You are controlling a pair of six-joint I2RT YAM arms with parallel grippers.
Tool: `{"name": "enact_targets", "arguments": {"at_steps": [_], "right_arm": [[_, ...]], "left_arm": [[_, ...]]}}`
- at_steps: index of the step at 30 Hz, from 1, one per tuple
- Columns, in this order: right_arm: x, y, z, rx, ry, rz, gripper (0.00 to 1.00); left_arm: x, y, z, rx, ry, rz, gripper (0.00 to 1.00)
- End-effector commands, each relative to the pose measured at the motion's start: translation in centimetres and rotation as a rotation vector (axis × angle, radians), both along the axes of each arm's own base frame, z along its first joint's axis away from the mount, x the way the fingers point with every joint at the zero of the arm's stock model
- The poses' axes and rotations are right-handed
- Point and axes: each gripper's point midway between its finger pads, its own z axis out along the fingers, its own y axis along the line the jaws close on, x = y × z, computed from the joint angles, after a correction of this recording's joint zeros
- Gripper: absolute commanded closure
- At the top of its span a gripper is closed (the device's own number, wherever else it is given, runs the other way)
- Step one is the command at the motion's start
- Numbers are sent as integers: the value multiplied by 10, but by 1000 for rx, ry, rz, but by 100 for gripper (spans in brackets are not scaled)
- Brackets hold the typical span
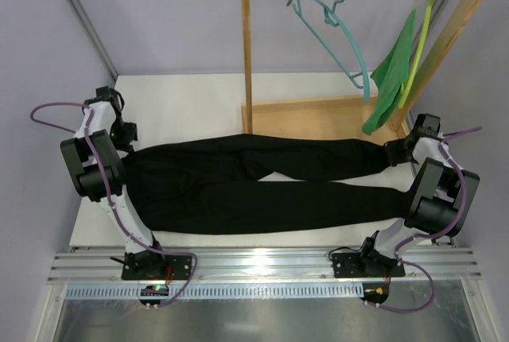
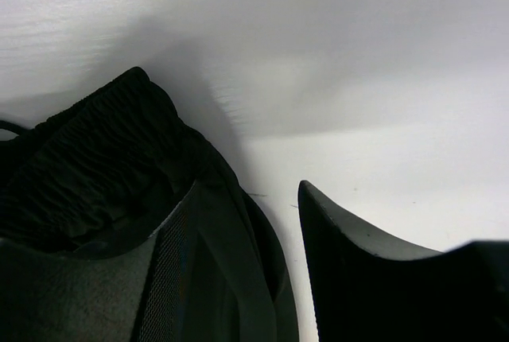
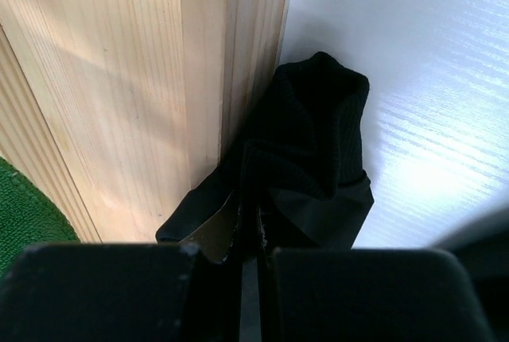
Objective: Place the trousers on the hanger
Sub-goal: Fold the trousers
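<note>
Black trousers (image 1: 262, 187): laid flat on the table (image 1: 191, 103), stretched between both grippers.
Left gripper (image 2: 248, 191): fingers spread; waistband seen against one finger in the wrist view only.
Right gripper (image 3: 250, 227): pressed together on a cuff, beside the wooden rack (image 3: 119, 79); the pinch is hidden from above.
Hanger (image 1: 334, 36): hung on the rail beyond the right gripper, shown only from above.

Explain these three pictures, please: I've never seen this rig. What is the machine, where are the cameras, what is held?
Two robot arms stand at the near edge of a white table. The wide picture looks down from above; the other two come from cameras on each wrist. Long black fabric trousers lie across it, waistband to the left. The right gripper is shut on a leg end beside the wooden rack. The left gripper stands open at the waistband, not clamped. The thin teal plastic hanger hangs on the rack.
</note>
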Motion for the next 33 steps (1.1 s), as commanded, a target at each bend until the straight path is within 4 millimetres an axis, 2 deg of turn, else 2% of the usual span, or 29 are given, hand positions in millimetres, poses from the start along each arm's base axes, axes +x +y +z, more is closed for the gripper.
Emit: {"name": "enact_targets", "arguments": {"at_steps": [1, 5, 12, 16, 19, 21, 22, 23, 25, 26, 27, 30, 33], "right_arm": [[15, -11, 29, -61, -81, -3, 96], [15, -11, 28, -61, -84, -4, 96], [21, -13, 29, -60, -89, 7, 96], [21, -15, 31, -75, -90, 9, 96], [23, -16, 30, -82, -96, 22, 96], [26, -17, 33, -91, -107, 32, 96], [28, -17, 34, -98, -113, 49, 96], [29, -17, 37, -102, -121, 58, 96], [32, -19, 45, -127, -139, 81, 96], [33, -19, 49, -135, -153, 87, 96], [33, -19, 51, -139, -161, 95, 96], [40, -13, 66, -150, -229, 149, 96], [54, -10, 96, -188, -339, 217, 96]], "left_arm": [[-1, 14, 44, 93, -51, -9, 47], [-10, 15, 37, 101, -43, 1, 46], [-23, 6, 9, 54, 19, 7, 46], [-25, 2, -1, 38, 17, 28, 49], [-17, -2, -11, 27, 4, 28, 51], [-15, -2, -21, 14, 23, 22, 57], [-10, 0, -19, 22, 22, 1, 59], [-8, 3, -18, 27, 22, -5, 70], [-4, 8, -16, 42, 22, -30, 83], [0, 11, -11, 55, 9, -36, 95], [2, 14, -8, 67, 1, -38, 100], [14, 18, 3, 86, -48, -70, 100], [33, 13, 22, 73, -153, -121, 100]]}}
